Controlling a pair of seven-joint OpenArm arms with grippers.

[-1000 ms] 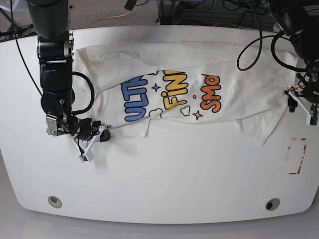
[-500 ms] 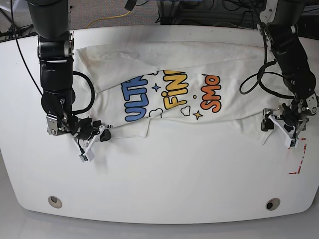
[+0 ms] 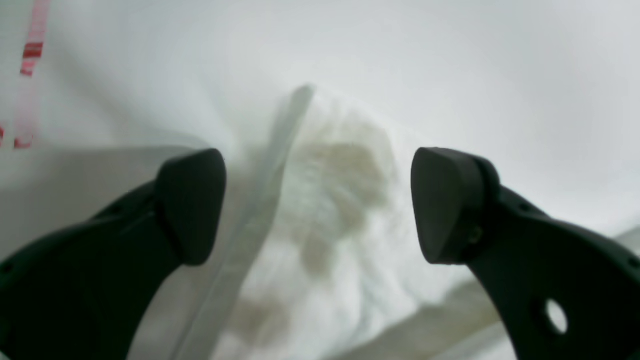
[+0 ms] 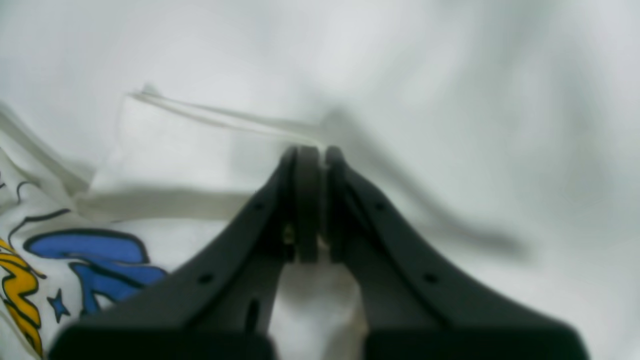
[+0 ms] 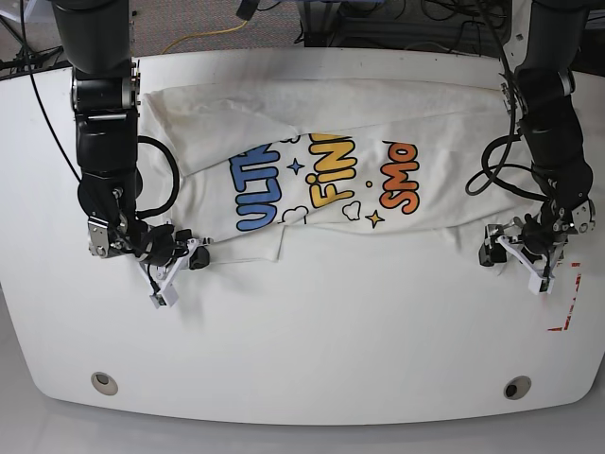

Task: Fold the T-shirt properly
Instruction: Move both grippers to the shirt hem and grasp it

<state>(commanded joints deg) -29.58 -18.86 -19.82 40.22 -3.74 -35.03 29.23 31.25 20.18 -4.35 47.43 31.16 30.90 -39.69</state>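
Wide open with the left tool, right over a loose white flap of the T-shirt! Between the spread fingertips in the left wrist view, with soft creases along the flap; hard to tell about contact there. Across to the other side, narrow and closed with the right tool, pinching a thin edge of the white fabric. Lying wide across the desk, toward its far side, with bubble letters in blue, yellow and orange facing up between the two tools. Folded over at the upper left in the base view, partly covering the blue and yellow lettering. Down to the near side, with small white flaps poking out below the print. Over on the base view's right, marked in red on the desk, near the left tool.
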